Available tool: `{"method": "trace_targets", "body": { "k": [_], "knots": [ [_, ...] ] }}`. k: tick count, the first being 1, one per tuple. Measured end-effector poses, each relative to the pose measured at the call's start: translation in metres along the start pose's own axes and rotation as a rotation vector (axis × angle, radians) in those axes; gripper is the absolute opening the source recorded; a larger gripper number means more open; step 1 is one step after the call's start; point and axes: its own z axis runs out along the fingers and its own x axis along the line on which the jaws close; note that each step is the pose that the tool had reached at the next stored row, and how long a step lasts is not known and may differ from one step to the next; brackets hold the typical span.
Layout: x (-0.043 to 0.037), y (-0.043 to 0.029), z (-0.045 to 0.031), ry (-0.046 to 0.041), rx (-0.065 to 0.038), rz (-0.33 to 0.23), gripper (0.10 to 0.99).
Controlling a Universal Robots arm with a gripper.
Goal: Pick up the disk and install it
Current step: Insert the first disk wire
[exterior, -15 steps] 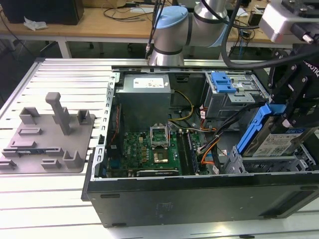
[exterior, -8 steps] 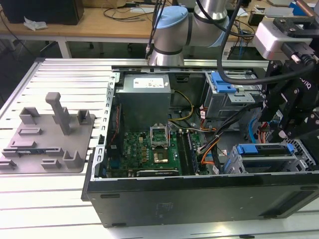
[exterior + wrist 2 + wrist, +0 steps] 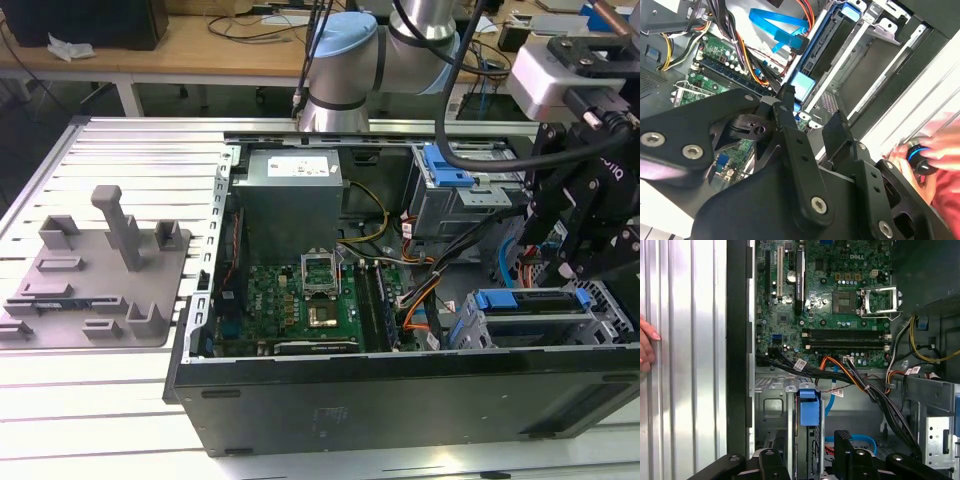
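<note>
Ribbed metal worktop (image 3: 110, 150) carries the open computer case (image 3: 400, 400), and we judge the job nearly finished. The disk (image 3: 809, 412) sits in the drive cage (image 3: 610, 310) at the exterior view's right with its blue bracket end showing, and it looks slotted home (whether it is latched, we cannot tell). Our claw (image 3: 807, 445) hangs just above it, fingers (image 3: 844, 440) spread and gripping nothing. They flank the bracket without touching it.
</note>
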Motion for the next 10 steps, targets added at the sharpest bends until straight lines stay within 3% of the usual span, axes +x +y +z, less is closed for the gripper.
{"method": "trace_targets", "body": {
  "k": [7, 9, 10],
  "knots": [
    [0.0, 0.0, 0.0005, 0.0001, 0.0, 0.0, 0.502],
    [-0.005, 0.0006, 0.0007, 0.0225, 0.0, 0.0, 0.502],
    [-0.0118, 0.0008, 0.001, 0.0377, 0.0, 0.0, 0.502]
  ]
}}
